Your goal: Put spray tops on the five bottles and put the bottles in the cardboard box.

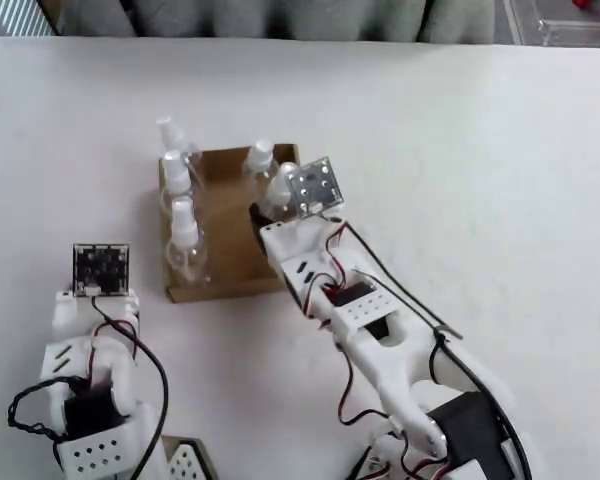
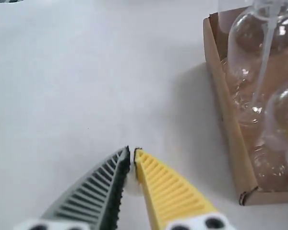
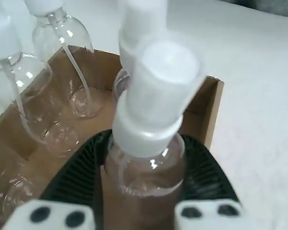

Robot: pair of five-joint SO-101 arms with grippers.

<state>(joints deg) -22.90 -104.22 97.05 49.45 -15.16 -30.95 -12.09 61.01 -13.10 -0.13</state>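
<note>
Bottle (image 3: 143, 170) sits clamped in my right claw (image 3: 146, 143), black jaws on either side of its clear body, just under the shoulder. Spray top (image 3: 158, 91) is on it. It's inside the box (image 1: 230, 250) outline, at the right-hand wall, just beside another capped bottle (image 1: 260, 155) at the far edge. Can't tell if its base touches the floor yet.

Step, as I read it: last placement. Three more bottles (image 1: 185, 240) with tops on stand along the box's left side, so this makes five. The far-left one is right at the corner; can't confirm it's inside the wall.

Next move, my guess: lower until the base seats, open the jaws only a little so they don't knock the neighbour or the cardboard wall, then lift straight up. The neighbour and wall are close, so no side travel.

Orientation: long axis about vertical, top up, base down, slight tilt at most. Can't make out which way the nozzle faces.

Left claw (image 2: 132, 160): grey and yellow fingers pinched together, nothing between them, hanging over bare table (image 1: 460, 150) beside the box's left wall.
</note>
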